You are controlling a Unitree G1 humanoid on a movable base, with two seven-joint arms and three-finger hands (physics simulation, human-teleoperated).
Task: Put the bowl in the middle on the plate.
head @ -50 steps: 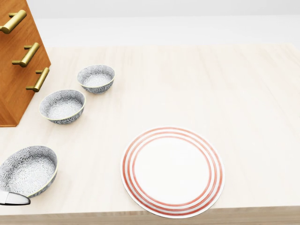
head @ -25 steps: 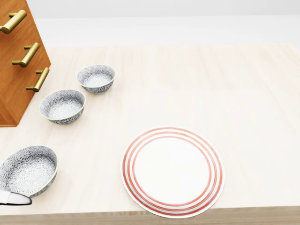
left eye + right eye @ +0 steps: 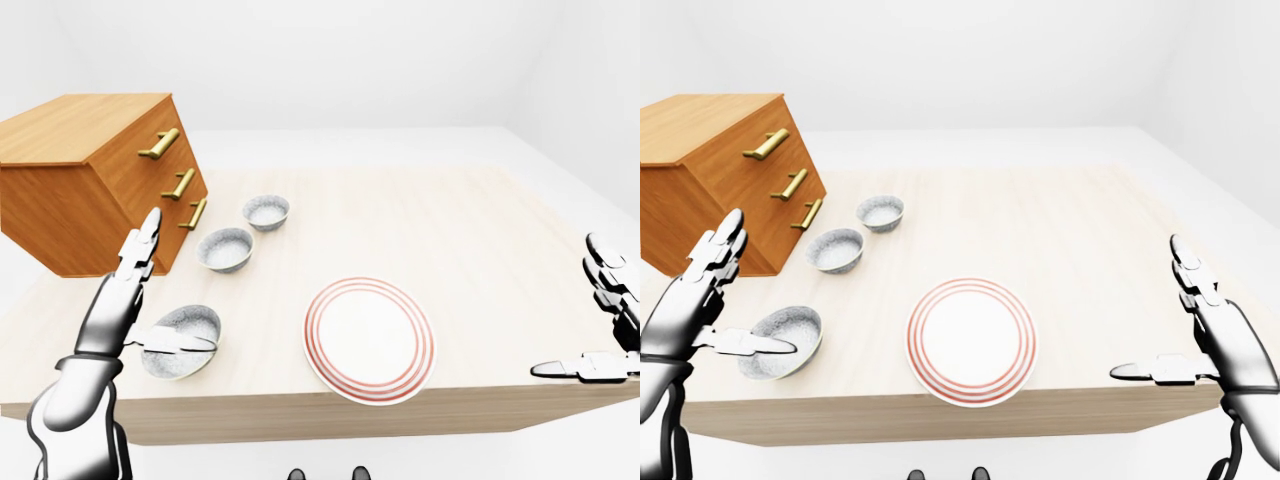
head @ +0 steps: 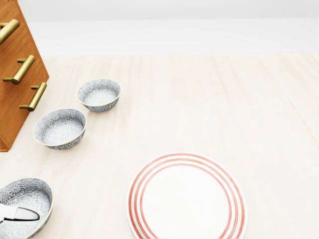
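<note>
Three patterned grey bowls stand in a slanting row on the pale wooden table (image 4: 209,99), near its left side in the head view, next to the wooden drawer chest (image 3: 95,175) with brass handles. The middle bowl (image 4: 60,129) sits upright on the table between the far bowl (image 4: 99,94), up and to the right of it, and the near bowl (image 4: 22,206) at the bottom left corner; the three are apart from one another. The red-ringed plate (image 4: 187,199) lies bare at the bottom centre of the head view, well apart from the middle bowl and to its lower right. The left hand (image 3: 135,290) is raised with its fingers spread, upright over the table's left edge; its thumb (image 3: 180,340) reaches across the rim of the near bowl, not the middle one, which lies beyond the hand, toward the top of the left-eye view, untouched. The right hand (image 3: 1205,330) is raised over the right part of the table's front edge, fingers spread and holding nothing, well away from every bowl and from the plate
</note>
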